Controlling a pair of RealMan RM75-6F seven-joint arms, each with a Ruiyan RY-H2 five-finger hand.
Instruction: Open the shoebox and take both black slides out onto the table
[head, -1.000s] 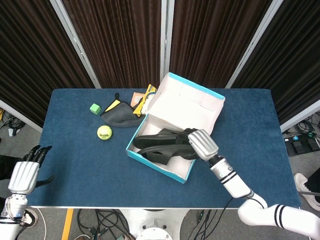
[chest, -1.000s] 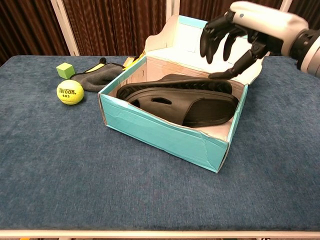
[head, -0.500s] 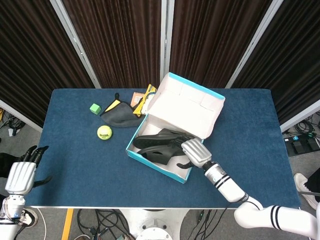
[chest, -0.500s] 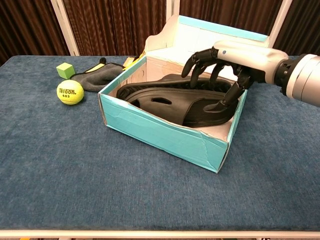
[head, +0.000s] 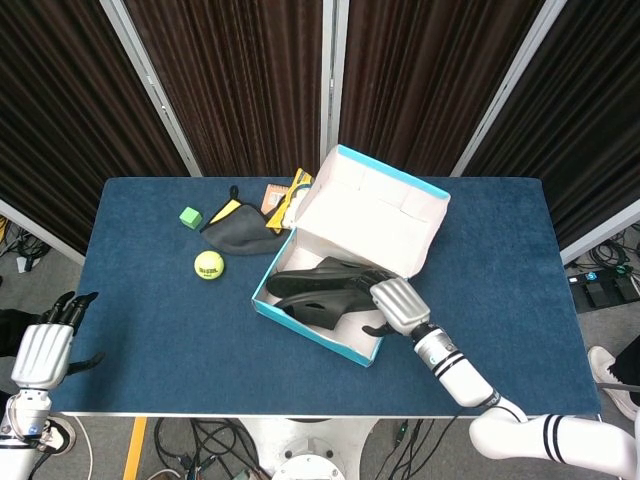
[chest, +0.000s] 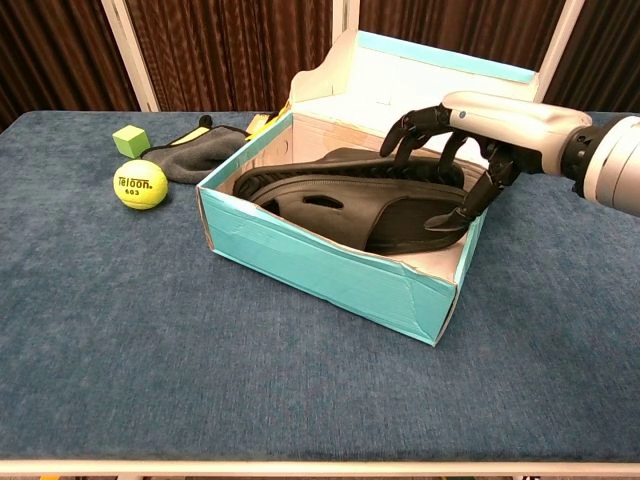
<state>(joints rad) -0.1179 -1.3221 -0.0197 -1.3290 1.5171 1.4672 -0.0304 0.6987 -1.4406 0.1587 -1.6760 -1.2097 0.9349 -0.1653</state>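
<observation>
Extraction step: right robot hand (chest: 462, 150), fingers spread, reaches into open turquoise cardboard shoebox (chest: 330, 262); next, clamp upper black rubber slide (chest: 400, 212).

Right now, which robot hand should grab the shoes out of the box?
The right hand. Its fingers are already down on the black slides inside the open shoebox, while the left hand sits off the table's near corner.
</observation>
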